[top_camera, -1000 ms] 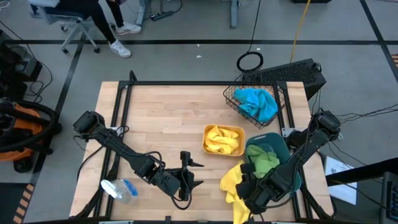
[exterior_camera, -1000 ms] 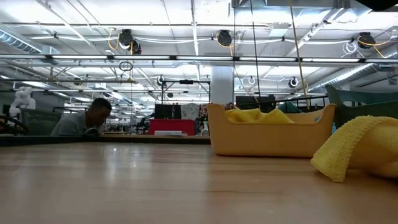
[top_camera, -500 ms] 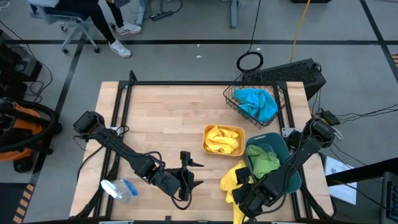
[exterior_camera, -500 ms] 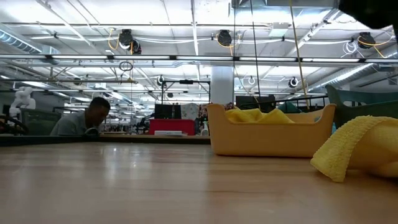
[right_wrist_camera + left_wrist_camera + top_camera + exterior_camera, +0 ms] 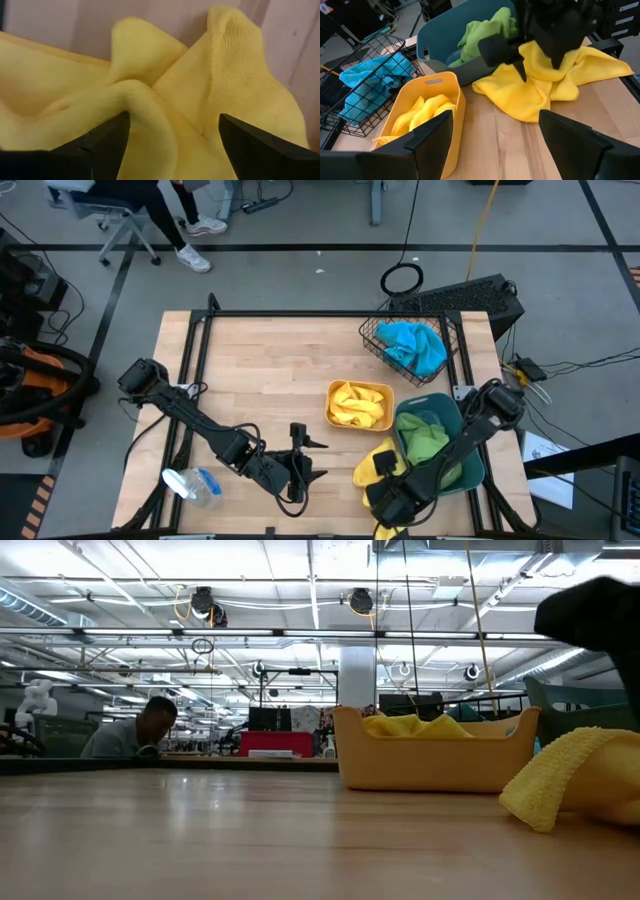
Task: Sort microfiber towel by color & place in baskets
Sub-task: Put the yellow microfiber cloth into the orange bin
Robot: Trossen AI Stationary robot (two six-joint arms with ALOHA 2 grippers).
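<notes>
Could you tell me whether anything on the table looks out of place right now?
One yellow towel lies crumpled on the table beside the teal bin, not in the orange bin with the other yellow towels. The right gripper hangs open over it.

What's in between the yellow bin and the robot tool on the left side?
Nothing but bare wooden table. The high view shows it between the orange bin and the open left tool, which sits apart from the bin.

yellow towel [image 5: 372, 467], orange bin [image 5: 334, 394], teal bin [image 5: 446, 404], green towel [image 5: 421, 442], blue towel [image 5: 412, 344], black mesh basket [image 5: 372, 338]
</notes>
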